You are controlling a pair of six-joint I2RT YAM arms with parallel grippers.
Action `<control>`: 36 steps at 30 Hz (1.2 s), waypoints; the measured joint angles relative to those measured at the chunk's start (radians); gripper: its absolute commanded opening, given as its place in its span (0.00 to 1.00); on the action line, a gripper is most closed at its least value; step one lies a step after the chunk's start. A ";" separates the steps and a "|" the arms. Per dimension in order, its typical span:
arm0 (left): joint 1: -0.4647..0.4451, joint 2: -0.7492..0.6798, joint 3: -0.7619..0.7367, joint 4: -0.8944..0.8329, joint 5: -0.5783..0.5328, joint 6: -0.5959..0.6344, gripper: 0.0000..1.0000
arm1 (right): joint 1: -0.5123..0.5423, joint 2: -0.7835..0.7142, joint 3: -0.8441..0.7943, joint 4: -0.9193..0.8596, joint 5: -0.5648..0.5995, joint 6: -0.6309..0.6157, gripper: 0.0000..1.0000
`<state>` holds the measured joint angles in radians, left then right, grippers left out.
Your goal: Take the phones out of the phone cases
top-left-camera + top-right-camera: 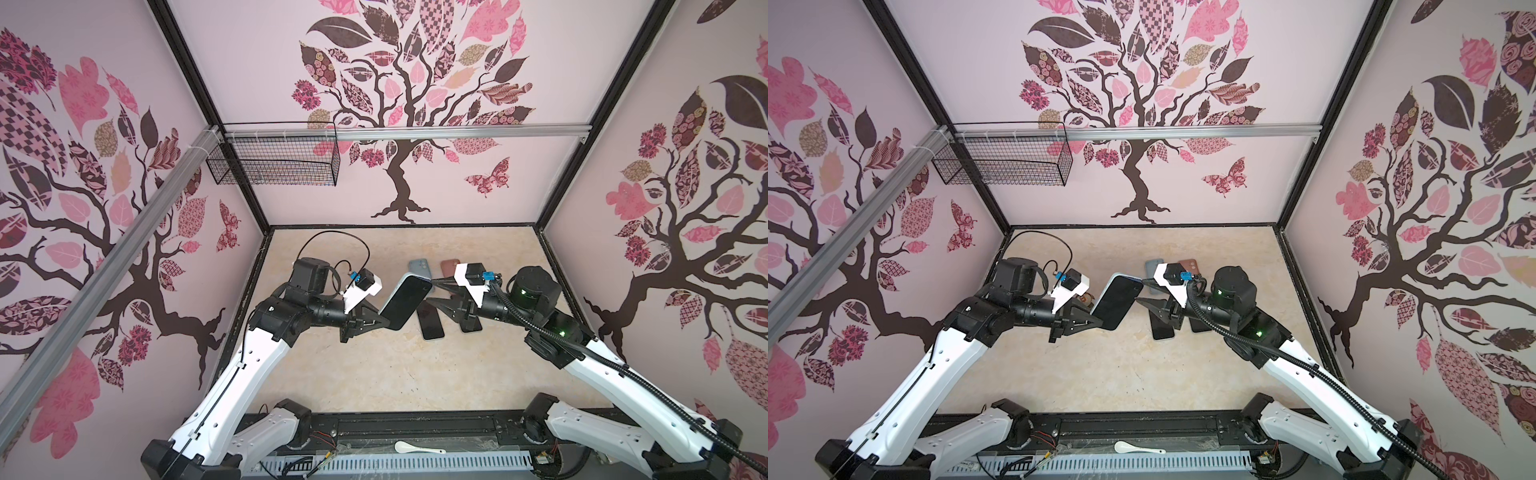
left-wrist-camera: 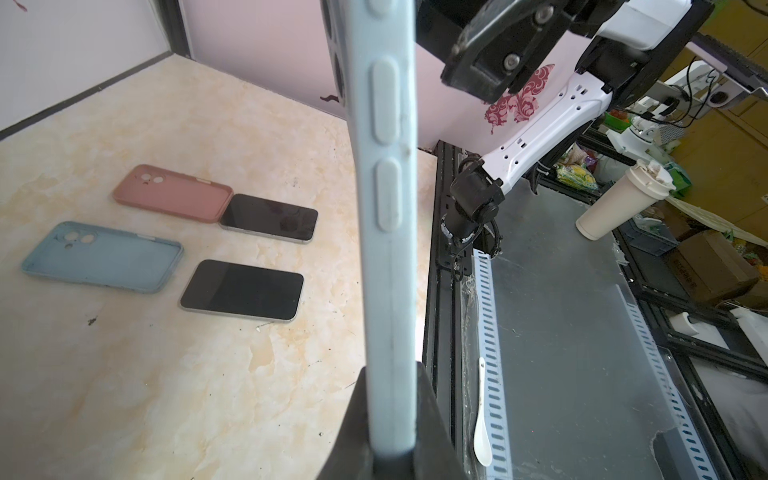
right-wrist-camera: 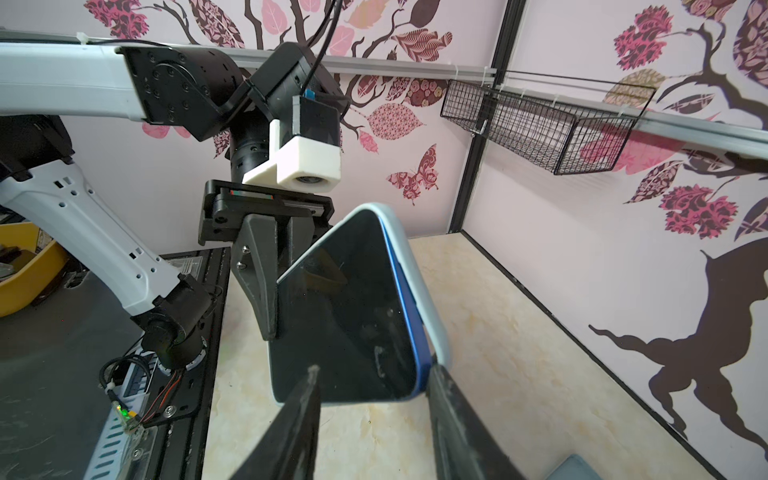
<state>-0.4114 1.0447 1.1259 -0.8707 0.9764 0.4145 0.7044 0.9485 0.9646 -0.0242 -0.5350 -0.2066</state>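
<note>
The phone (image 1: pixel 405 301) in its pale blue phone case (image 2: pixel 388 208) hangs tilted above the table, dark screen up, in both top views. My left gripper (image 2: pixel 392 415) is shut on its lower end, across the thickness. My right gripper (image 3: pixel 374 368) stands open at the far end. One of its fingers lies over the screen (image 3: pixel 349 324) and the other touches the case corner (image 3: pixel 440 353). Along that side the phone's blue edge (image 3: pixel 409 311) shows apart from the case rim. In a top view the right gripper (image 1: pixel 1140 291) meets the phone's upper end (image 1: pixel 1117 301).
On the table lie two bare phones (image 2: pixel 266 216) (image 2: pixel 243 289), an empty pink case (image 2: pixel 172 193) and an empty blue-grey case (image 2: pixel 104 257), all under and behind my right arm (image 1: pixel 490 303). A white spoon (image 1: pixel 415 448) rests on the front rail. A wire basket (image 1: pixel 274 153) hangs on the back wall.
</note>
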 measured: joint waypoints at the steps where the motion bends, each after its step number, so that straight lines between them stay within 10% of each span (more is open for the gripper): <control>1: 0.000 0.002 0.000 -0.008 -0.004 0.004 0.00 | 0.000 0.005 0.004 -0.011 0.000 0.000 0.45; 23: -0.032 0.039 0.018 -0.101 -0.009 0.068 0.00 | 0.016 0.051 0.016 -0.074 -0.094 0.000 0.45; 36: -0.054 -0.063 -0.074 0.213 0.085 -0.112 0.00 | -0.007 0.018 -0.041 0.245 -0.358 0.071 0.39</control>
<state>-0.4656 0.9821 1.0515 -0.6579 1.0611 0.3027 0.6975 0.9661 0.9237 0.2211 -0.8928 -0.1352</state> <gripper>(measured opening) 0.110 0.390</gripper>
